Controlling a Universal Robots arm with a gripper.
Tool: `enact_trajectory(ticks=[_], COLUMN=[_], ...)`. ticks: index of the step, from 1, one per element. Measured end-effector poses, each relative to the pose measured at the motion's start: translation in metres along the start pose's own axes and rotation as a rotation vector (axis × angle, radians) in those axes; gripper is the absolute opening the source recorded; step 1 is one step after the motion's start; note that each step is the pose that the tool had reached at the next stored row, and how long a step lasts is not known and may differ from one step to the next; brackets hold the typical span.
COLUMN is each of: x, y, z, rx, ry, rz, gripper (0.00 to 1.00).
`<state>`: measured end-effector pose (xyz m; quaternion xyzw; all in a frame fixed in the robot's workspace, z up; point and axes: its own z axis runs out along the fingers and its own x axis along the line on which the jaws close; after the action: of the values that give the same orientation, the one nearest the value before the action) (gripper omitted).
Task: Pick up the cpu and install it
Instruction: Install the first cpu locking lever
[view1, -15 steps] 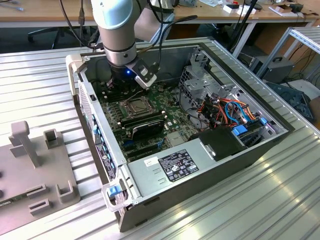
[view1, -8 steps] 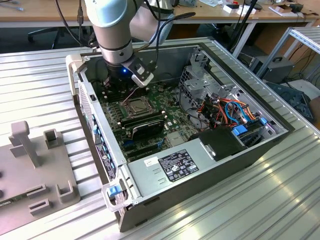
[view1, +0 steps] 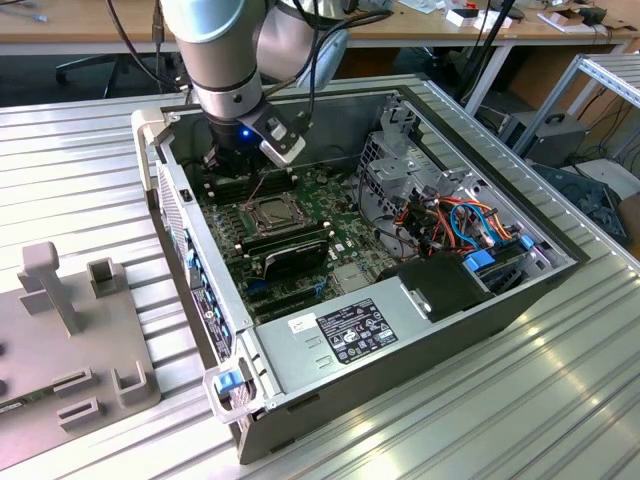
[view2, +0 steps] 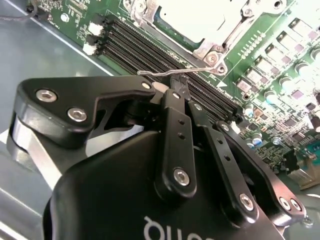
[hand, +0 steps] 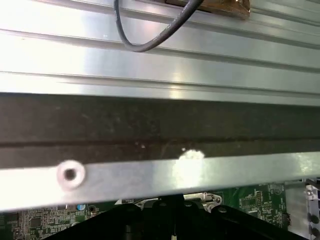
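An open grey steel computer case (view1: 420, 330) is seen lying on a ribbed aluminium table (view1: 80, 160); one green motherboard (view1: 330, 215) is held within it; one grey robot arm (view1: 225, 60) is lowered over the board's far edge; one black two-fingered gripper (view2: 184, 92) hangs above the black memory slots (view2: 150, 50), fingers drawn nearly together, nothing visibly gripped; the small silver-grey square cpu (view1: 272, 212) lies seated in its socket, just beyond the fingertips, across the slots.

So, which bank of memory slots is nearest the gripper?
The empty bank, on the other side of the socket from the bank holding black sticks; the gripper hangs right by it.
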<state>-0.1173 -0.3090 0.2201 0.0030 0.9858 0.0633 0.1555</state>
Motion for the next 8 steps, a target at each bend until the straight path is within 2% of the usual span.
enact_trajectory(ticks=[8], x=[0.0146], y=[0.0003], z=[-0.0055], rx=[-0.0016], ry=[-0.0298], rz=[-0.003], gripper=[0.11])
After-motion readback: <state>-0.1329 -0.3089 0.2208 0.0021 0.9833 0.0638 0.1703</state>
